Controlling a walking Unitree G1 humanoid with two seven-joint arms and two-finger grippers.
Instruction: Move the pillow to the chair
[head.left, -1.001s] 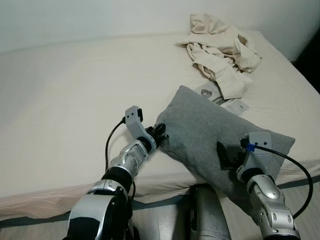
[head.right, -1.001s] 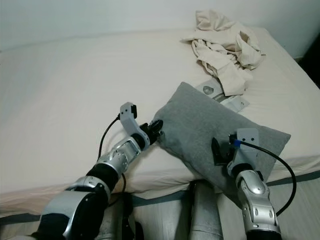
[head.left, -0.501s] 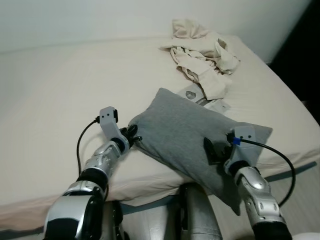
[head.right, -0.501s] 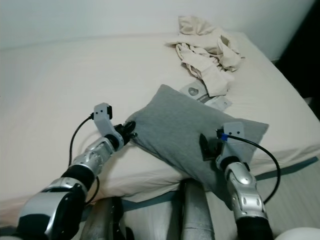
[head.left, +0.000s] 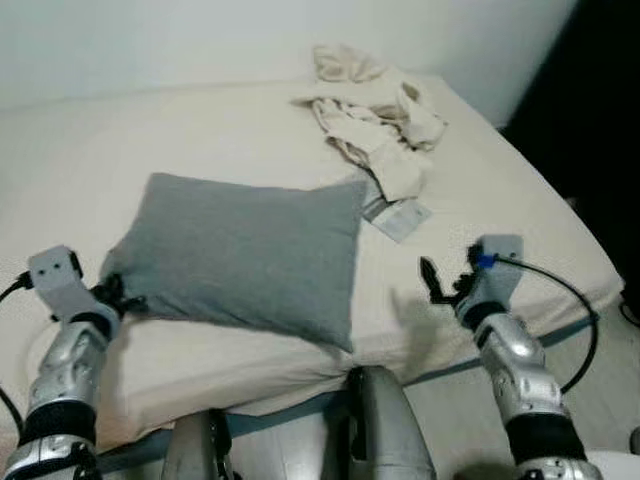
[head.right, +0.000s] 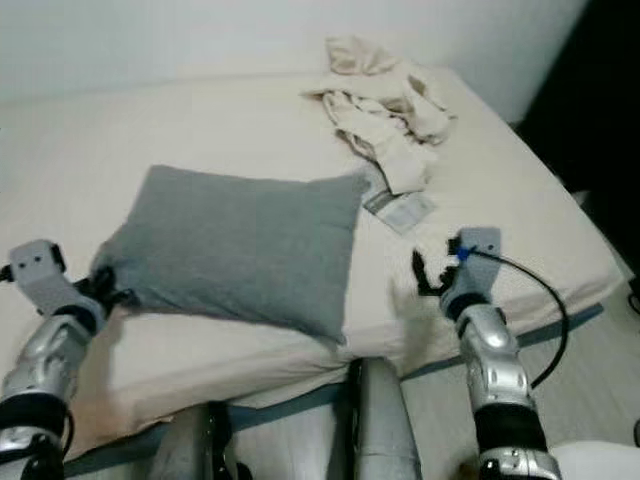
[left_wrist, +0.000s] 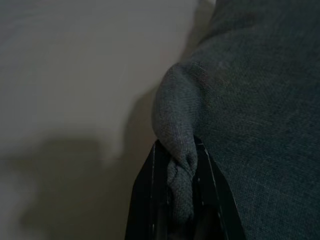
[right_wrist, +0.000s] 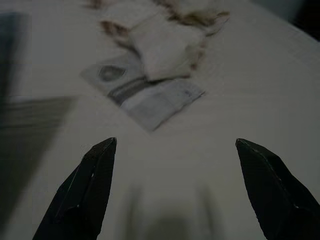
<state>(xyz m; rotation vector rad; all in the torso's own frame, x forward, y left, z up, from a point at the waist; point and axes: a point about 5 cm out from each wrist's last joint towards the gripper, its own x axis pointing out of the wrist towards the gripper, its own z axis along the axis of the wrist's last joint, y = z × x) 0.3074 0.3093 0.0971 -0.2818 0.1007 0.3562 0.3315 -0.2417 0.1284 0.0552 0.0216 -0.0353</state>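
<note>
Pillow (head.left: 245, 255), grey and rectangular, lies flat on the bed (head.left: 200, 140), its long side running across the mattress and its near right corner close to the front edge. The left pincer (head.left: 118, 293) is clenched on the pillow's near left corner; in the left wrist view a fold of grey fabric (left_wrist: 181, 170) sits pinched between the two black fingers (left_wrist: 150, 200). The right pincer (head.left: 440, 283) hangs just above the mattress to the right of the pillow, apart from it, with its fingers (right_wrist: 90, 185) spread wide and nothing between them. Beyond the right pincer, a flat packet with printed labels (head.left: 395, 215) lies on the sheet just beside the pillow's far right corner. A heap of crumpled cream cloth (head.left: 370, 110) sits further back on the bed, touching the packet's far end. A pale wall (head.left: 250, 40) runs behind the bed, and a dark gap (head.left: 590, 120) opens at the right.
</note>
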